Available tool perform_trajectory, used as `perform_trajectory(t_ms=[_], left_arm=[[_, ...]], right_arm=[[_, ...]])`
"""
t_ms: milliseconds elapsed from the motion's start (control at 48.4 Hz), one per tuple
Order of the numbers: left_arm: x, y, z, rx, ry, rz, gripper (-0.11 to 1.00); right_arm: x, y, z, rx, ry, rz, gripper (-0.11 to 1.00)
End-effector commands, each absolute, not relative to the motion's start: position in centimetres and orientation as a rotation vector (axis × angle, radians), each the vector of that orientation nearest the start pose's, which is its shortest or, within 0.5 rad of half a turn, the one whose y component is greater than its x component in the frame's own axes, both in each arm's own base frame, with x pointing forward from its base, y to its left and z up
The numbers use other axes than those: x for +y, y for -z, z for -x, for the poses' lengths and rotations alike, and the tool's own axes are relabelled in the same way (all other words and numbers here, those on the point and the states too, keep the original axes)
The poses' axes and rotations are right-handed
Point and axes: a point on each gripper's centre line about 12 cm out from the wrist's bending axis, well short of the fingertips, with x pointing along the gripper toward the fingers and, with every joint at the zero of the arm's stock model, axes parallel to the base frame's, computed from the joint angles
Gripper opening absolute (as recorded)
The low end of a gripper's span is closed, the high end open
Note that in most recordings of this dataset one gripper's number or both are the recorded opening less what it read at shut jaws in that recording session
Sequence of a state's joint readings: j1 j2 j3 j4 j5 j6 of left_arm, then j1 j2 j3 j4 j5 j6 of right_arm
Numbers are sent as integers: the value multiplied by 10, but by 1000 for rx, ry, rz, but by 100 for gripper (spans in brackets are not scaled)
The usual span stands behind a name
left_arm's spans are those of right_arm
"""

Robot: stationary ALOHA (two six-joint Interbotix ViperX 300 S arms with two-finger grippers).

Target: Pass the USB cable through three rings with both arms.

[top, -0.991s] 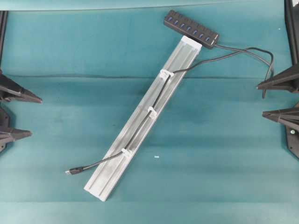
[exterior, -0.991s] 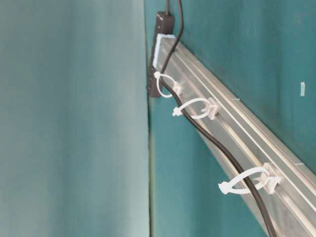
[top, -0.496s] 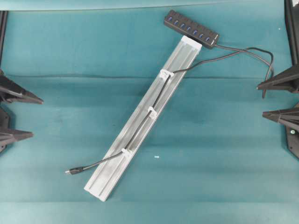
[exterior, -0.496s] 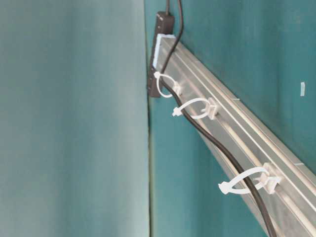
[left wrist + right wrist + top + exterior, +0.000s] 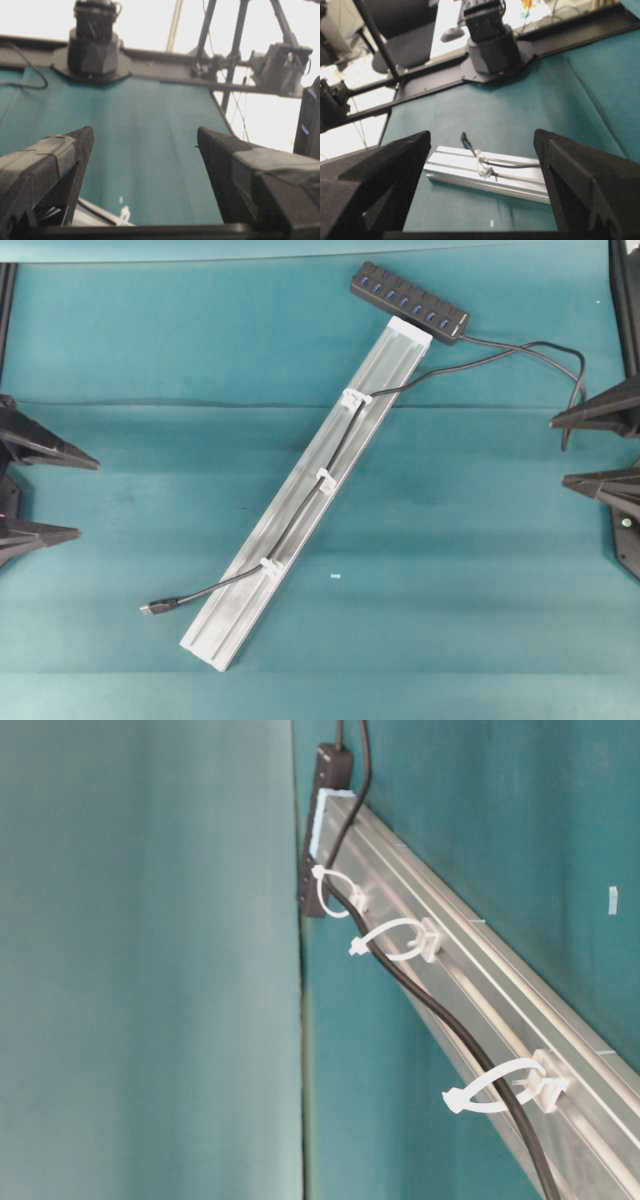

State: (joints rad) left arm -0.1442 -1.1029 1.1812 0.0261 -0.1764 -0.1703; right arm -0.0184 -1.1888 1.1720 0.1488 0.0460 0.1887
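The USB cable (image 5: pixel 300 515) lies along the silver rail (image 5: pixel 250 615) and runs through all three rings (image 5: pixel 355 398) (image 5: pixel 325 480) (image 5: pixel 270 565). Its plug (image 5: pixel 152 608) rests on the mat, left of the rail's near end. In the table-level view the cable (image 5: pixel 440 1015) passes through each white loop (image 5: pixel 395 940). My left gripper (image 5: pixel 88 499) stands open at the left edge, away from the plug. My right gripper (image 5: pixel 558 453) stands open at the right edge, empty. The right wrist view shows the plug (image 5: pixel 465 137) and one ring (image 5: pixel 482 165) far beyond my right gripper (image 5: pixel 482 134). Nothing is between my left gripper's (image 5: pixel 145 131) fingers.
A black multi-port hub (image 5: pixel 410 302) lies at the rail's far end. The cable's slack loops out to the right (image 5: pixel 570 365), close to my right gripper. A small white speck (image 5: pixel 335 577) lies on the teal mat right of the rail.
My left gripper has edged slightly to the right, toward the rail. The right arm, the cable and the rail have not moved.
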Motion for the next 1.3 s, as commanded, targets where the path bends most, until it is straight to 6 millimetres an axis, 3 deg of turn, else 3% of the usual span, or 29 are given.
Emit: perform_trajectory(t_ms=[0, 392, 764, 971, 1280], left_arm=[[-25, -314, -173, -121, 156, 155, 91], [-25, -319, -172, -162, 160, 156, 91], [-25, -317, -172, -158, 150, 50, 91], [-24, -334, -164, -239, 140, -43, 91], [-24, -328, -167, -211, 141, -42, 91]], right_arm=[[0, -294, -163, 39, 7, -339, 90], [3, -287, -161, 97, -10, -315, 90], [3, -309, -149, -2, -26, -199, 90], [4, -311, -142, 5, -32, -198, 90], [6, -313, -141, -10, -50, -195, 90]])
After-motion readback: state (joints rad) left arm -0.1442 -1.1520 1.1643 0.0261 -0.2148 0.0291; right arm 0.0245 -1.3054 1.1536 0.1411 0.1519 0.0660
